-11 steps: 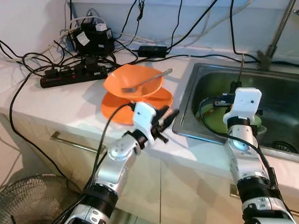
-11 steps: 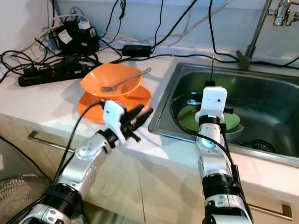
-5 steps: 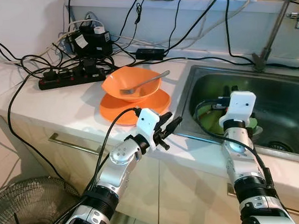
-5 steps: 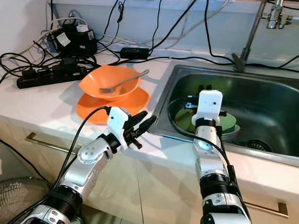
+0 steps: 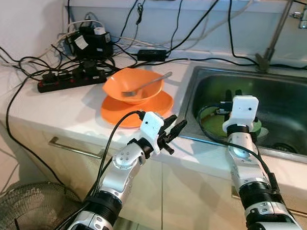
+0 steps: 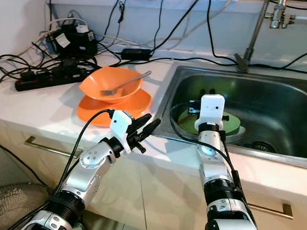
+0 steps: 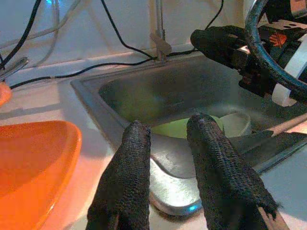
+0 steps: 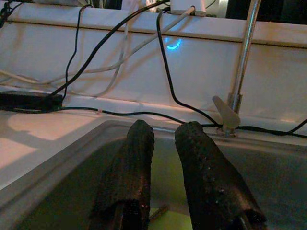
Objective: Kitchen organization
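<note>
Right gripper sits at middle right of the left eye view, reaching over the front rim of the steel sink with its two black fingers pointing toward the back wall. From the right wrist view the fingers are a little apart with nothing between them, so it's slightly open and empty. Directly under and just past that gripper, down in the basin, is a green plate with a pale bowl next to it, near the drain. The fingers hang above the plate, not touching it as far as the views let you tell.

Left gripper is near frame center, hovering over the counter edge right at the sink's left front corner, fingers aimed toward the basin. Also parted a bit and holding nothing. From its wrist view the green plate lies ahead of the fingertips, inside the sink, well apart from them.

Up and left of the left gripper, on the white counter, sits an orange bowl stacked on an orange plate, with a metal fork resting in the bowl, handle poking toward the sink. The plate is near the left gripper but not touching.

Farther back in the upper left is a black power strip and a tangle of black cables. The faucet stands at upper right, and a fan grille shows at lower left.
</note>
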Motion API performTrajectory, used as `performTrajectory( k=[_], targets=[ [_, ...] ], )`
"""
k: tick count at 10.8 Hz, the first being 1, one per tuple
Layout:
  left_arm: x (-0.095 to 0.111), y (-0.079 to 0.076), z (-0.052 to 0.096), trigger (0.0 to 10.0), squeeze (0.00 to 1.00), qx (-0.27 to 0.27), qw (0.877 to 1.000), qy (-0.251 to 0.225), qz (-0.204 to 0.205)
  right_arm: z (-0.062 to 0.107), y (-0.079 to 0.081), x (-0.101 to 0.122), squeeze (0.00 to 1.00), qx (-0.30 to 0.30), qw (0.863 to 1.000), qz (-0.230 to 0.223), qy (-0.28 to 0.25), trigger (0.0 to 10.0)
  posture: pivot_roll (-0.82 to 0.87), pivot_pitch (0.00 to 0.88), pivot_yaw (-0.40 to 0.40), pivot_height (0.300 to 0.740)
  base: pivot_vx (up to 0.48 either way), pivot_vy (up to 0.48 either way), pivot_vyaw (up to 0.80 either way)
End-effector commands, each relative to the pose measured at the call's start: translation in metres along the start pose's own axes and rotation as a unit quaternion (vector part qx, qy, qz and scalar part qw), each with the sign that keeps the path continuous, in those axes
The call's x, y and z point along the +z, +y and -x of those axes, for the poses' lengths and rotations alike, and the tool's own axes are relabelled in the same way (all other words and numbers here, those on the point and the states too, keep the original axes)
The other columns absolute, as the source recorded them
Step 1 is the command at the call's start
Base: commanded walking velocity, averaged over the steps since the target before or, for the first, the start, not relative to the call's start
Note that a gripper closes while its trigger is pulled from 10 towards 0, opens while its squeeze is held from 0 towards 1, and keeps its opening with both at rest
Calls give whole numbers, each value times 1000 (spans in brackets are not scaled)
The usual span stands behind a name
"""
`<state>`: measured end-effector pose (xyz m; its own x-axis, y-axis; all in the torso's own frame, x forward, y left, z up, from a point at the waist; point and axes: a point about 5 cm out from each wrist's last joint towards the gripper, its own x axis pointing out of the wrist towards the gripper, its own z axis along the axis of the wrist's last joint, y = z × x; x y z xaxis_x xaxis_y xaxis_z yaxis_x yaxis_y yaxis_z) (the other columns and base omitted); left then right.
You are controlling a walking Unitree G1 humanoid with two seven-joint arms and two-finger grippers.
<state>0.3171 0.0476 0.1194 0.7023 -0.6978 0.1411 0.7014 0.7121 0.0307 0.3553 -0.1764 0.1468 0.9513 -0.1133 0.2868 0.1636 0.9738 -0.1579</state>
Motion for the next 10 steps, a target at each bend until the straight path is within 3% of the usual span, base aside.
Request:
performTrajectory(
  k=[1,6,8,10],
  targets=[
    [0,3,0,10000,0,4,1000,3,-9,2,0,3,0,-2,1000,-3,-9,10000,49,0,113,740,0,0,0],
    [20,24,2,10000,0,99,992,-52,-56,27,12,23,0,32,998,-19,-54,10000,31,0,110,740,0,0,0],
    [31,24,1,10000,0,104,987,-73,-100,52,32,33,0,75,995,-44,-51,10000,21,0,111,740,0,0,0],
    [41,23,-2,10000,0,106,984,-93,-110,64,39,36,0,88,994,-45,-42,10000,18,0,113,740,0,0,0]
  ],
)
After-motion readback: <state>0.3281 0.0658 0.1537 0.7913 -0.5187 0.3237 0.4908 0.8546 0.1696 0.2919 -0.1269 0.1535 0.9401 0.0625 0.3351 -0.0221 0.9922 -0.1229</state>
